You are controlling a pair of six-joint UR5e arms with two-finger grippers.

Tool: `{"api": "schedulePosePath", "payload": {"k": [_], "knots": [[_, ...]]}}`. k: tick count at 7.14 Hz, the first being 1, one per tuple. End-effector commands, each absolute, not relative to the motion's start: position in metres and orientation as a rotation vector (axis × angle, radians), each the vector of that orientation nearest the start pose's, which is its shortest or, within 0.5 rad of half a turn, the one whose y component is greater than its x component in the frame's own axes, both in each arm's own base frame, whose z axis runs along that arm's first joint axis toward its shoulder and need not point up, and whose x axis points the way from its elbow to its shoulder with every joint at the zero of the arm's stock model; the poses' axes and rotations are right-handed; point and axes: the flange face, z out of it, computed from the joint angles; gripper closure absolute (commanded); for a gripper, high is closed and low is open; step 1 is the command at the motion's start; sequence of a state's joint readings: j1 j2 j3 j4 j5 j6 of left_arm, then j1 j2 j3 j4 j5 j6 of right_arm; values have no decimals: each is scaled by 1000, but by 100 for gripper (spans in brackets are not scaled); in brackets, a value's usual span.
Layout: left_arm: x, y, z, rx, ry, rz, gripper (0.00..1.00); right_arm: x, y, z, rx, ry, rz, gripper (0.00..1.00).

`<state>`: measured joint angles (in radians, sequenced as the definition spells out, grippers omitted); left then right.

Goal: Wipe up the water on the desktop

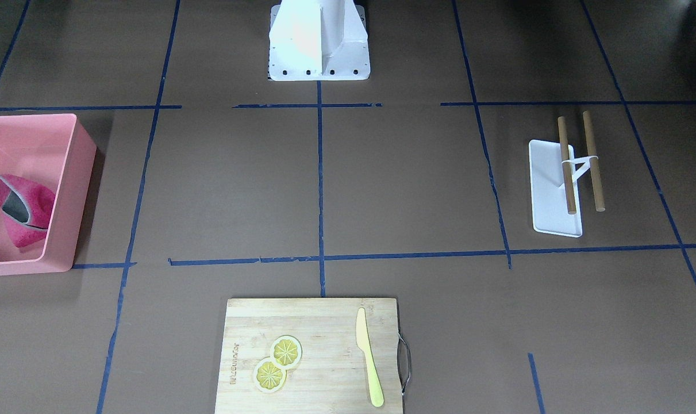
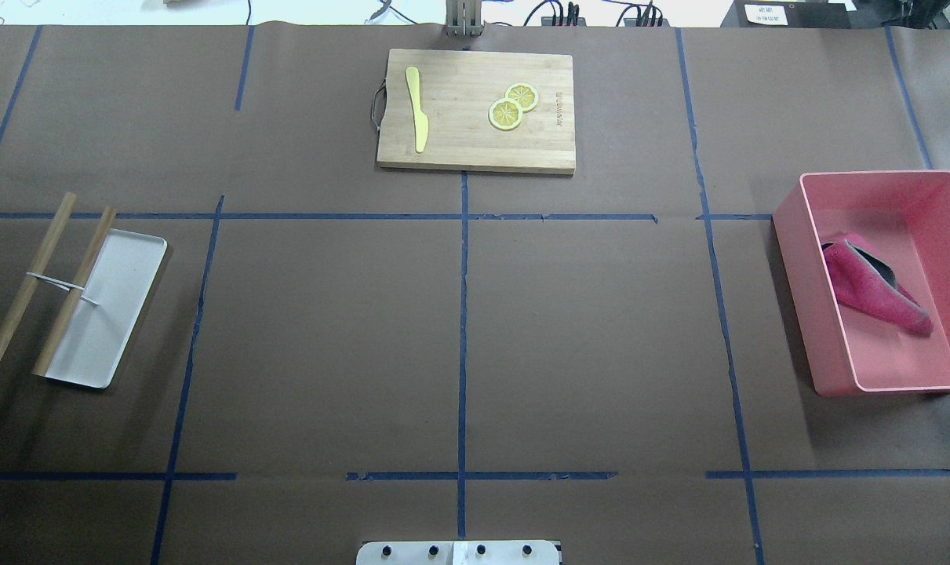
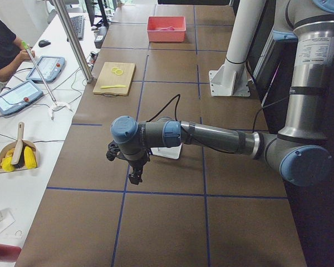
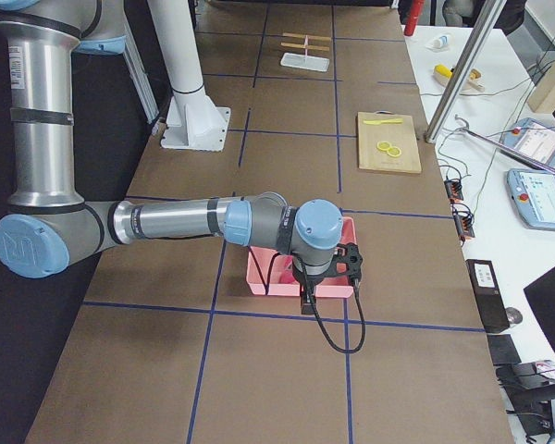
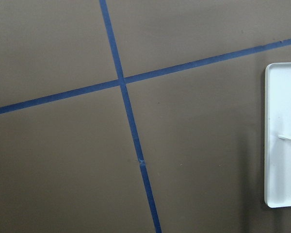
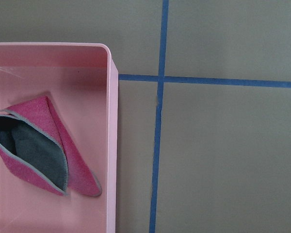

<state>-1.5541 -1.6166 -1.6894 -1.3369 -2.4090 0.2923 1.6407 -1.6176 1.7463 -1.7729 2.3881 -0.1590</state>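
The desktop is a flat dark-brown surface crossed by blue tape lines; I see no water on it. A folded pink and grey cloth lies in a pink bin on my right; the right wrist view shows the cloth too. My right gripper hangs over the bin's near edge in the exterior right view. My left gripper hangs over the desktop beside a white tray in the exterior left view. I cannot tell whether either gripper is open or shut.
The white tray with two wooden sticks lies at the left. A bamboo cutting board with two lemon slices and a yellow knife lies at the far middle. The robot's white base stands at the near edge.
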Motion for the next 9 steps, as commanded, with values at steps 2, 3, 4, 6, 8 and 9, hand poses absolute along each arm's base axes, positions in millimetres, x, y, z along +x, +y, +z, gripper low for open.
{"api": "schedulePosePath", "payload": {"k": [2,3,4,6,8,9], "knots": [[-48,-504,595,49,832,271,0,93,-452,615,36,-822,-55,0],[-48,-504,593,53,831,273,0,92,-452,615,36,-823,-54,0],[-48,-504,594,52,831,272,0,92,-453,614,37,-824,-48,0],[-48,-502,594,52,832,275,0,92,-452,615,32,-826,-45,0],[-48,-504,592,56,831,278,0,92,-452,615,32,-828,-43,0],[-48,-504,592,56,831,278,0,92,-452,615,32,-828,-43,0]]}}
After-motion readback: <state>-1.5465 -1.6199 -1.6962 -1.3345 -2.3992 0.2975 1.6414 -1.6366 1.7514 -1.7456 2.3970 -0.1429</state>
